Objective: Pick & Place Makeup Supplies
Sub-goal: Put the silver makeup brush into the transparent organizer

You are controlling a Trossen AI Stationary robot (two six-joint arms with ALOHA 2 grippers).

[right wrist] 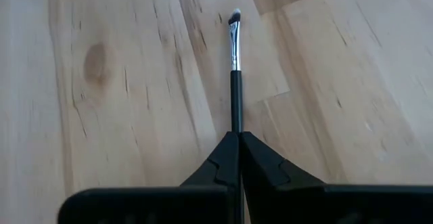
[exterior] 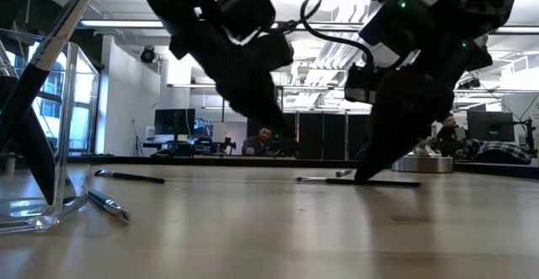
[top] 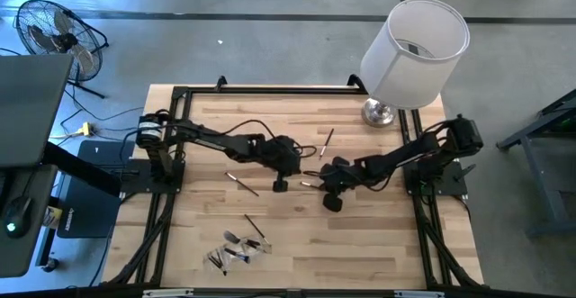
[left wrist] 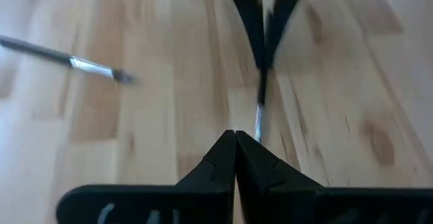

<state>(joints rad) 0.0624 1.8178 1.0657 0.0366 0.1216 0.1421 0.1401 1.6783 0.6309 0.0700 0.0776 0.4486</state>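
My right gripper point(right wrist: 236, 135) is shut on a thin makeup brush point(right wrist: 235, 61) with a dark handle and silver ferrule near the table's middle point(top: 308, 182). My left gripper point(left wrist: 235, 136) is shut with nothing between its fingers. It hangs above the wood just left of that brush point(left wrist: 259, 112), facing the right gripper. More loose makeup brushes lie flat on the table point(top: 241, 183), point(top: 326, 140), point(top: 255, 226). Several others sit by a clear container point(top: 236, 248) near the front edge. My right gripper pinches the brush's dark handle point(right wrist: 236, 119) between its two fingers. The fingers slant down from the table's right side and lie along the brush. The ferrule and bristle tip point(right wrist: 235, 17) stick out ahead of the fingertips. The brush lies on the table point(exterior: 387, 182).
A white lamp point(top: 414, 50) stands on its metal base point(top: 380, 112) at the far right corner. The clear container point(exterior: 42, 144), with a brush leaning inside it, stands near the front left. Bare wood lies at the front right point(top: 378, 244).
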